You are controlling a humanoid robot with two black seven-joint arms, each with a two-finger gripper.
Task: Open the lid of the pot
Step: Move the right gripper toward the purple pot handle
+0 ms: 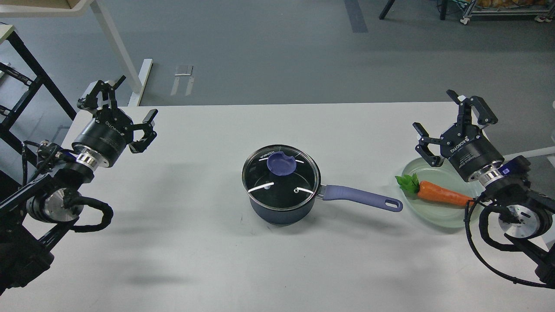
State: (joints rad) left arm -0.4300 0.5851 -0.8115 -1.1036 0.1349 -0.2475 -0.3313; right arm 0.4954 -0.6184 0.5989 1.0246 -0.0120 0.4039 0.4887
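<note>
A small dark navy pot (282, 212) stands at the middle of the white table, its long lavender-blue handle (362, 198) pointing right. The clear glass lid (281, 181) with a steel rim rests flat on the pot, and its lavender-blue knob (281, 164) faces up. Far to the left of the pot, my left gripper (125, 110) hovers above the table, open and empty. Well to the right, my right gripper (448, 123) is also open and empty, raised above a plate.
A pale green plate (433, 216) holding a toy carrot (438, 193) with green leaves sits near the table's right edge, just past the handle's tip. The table's far edge (277, 105) borders grey floor, with a black frame and white table legs at the back left.
</note>
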